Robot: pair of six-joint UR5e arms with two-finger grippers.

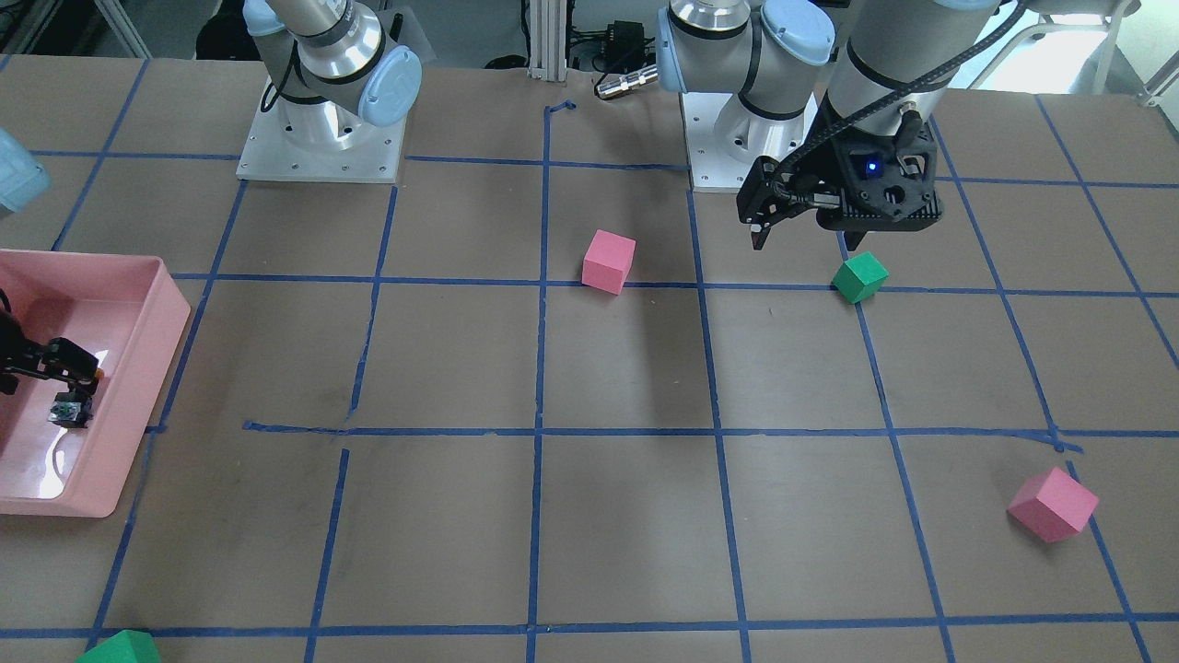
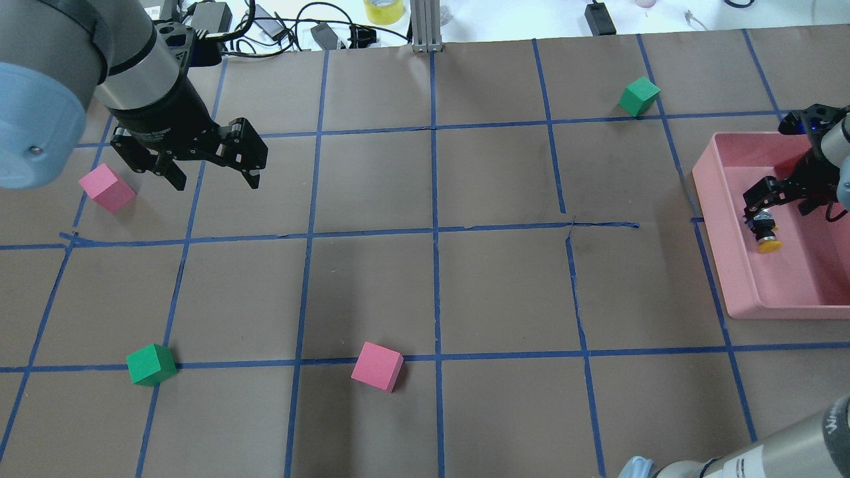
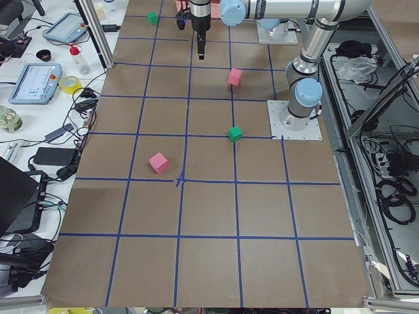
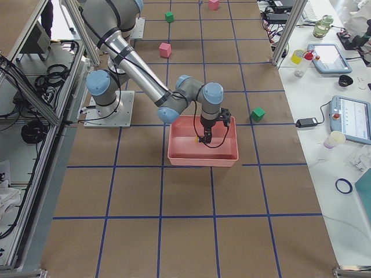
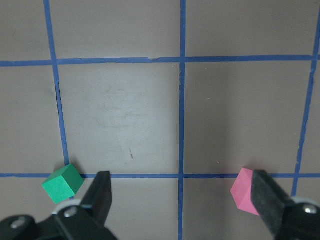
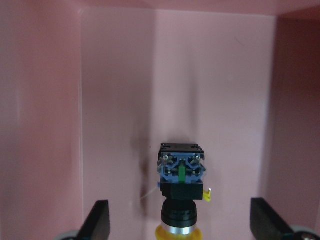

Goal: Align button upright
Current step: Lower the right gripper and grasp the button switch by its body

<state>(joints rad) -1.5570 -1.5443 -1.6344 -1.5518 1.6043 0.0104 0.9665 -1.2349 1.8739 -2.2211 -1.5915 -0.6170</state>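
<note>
Counter (image 2: 465, 285): brown, with a blue tape grid.
Pink tray (image 2: 710, 219): at the counter's right end.
Left jaws: apart, above the counter at far left.
Right jaws: apart; I see them inside the tray, flanking the button (image 6: 181, 172).
Button: untouched, on the tray floor.

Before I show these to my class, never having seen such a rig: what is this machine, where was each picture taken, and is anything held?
Two robot arms stand at a taped table. Four pictures come from fixed cameras: across the table, behind the robot, and each table end. Two come from wrist cameras. On the table lie two pink cubes, two green cubes and a pink tray. In the tray lies the button, seemingly on its side. The right pincer hangs open astride it, not touching; the left pincer is open, empty.
</note>
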